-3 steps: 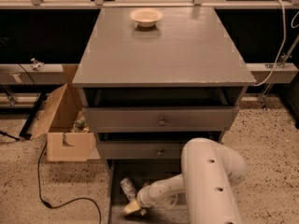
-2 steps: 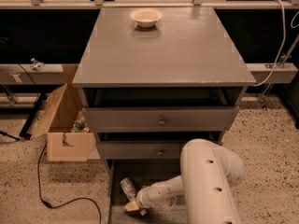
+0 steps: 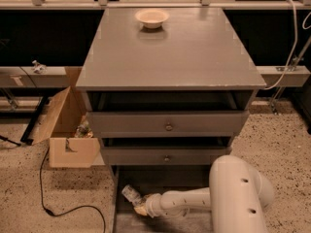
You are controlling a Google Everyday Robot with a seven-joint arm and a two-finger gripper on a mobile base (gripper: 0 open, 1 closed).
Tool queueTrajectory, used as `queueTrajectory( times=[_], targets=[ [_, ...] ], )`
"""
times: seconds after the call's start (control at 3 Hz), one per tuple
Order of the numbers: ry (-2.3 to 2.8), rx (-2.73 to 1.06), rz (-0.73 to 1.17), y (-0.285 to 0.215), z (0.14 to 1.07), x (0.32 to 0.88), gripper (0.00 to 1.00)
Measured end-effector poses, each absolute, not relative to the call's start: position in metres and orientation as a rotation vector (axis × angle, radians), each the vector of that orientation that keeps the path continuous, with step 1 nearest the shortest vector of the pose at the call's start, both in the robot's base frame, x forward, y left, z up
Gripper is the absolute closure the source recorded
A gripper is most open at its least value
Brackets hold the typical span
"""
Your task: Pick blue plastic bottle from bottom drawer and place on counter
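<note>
The blue plastic bottle (image 3: pixel 131 195) lies in the open bottom drawer (image 3: pixel 160 178), near its left wall, pale cap pointing up-left. My white arm (image 3: pixel 233 193) reaches into the drawer from the right. My gripper (image 3: pixel 140 208) is at the lower end of the bottle and touches or overlaps it. The counter (image 3: pixel 170 52) is the grey cabinet top above, with a cream bowl (image 3: pixel 152 18) at its far edge.
The two upper drawers (image 3: pixel 167 125) are pulled partly out above the bottom drawer. An open cardboard box (image 3: pixel 68 130) stands on the floor left of the cabinet. A black cable (image 3: pixel 68 210) runs across the floor at lower left.
</note>
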State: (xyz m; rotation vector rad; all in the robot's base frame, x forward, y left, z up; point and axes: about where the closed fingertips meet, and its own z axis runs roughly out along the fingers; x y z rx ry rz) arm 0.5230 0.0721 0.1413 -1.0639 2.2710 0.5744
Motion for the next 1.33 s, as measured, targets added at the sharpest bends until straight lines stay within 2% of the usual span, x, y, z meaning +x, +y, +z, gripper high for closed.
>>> queueTrajectory(
  times=[0.33,0.67,1.0,1.33],
  targets=[
    [2.179,-1.065,0.655,0.057,0.161,0.524,0.95],
    [2.062,-1.087,0.702,0.024,0.197,0.532,1.0],
    [1.965,-1.213,0.794,0.003,0.234,0.526,1.0],
    [1.961,-1.233,0.84,0.009,0.234,0.516,1.0]
  ],
)
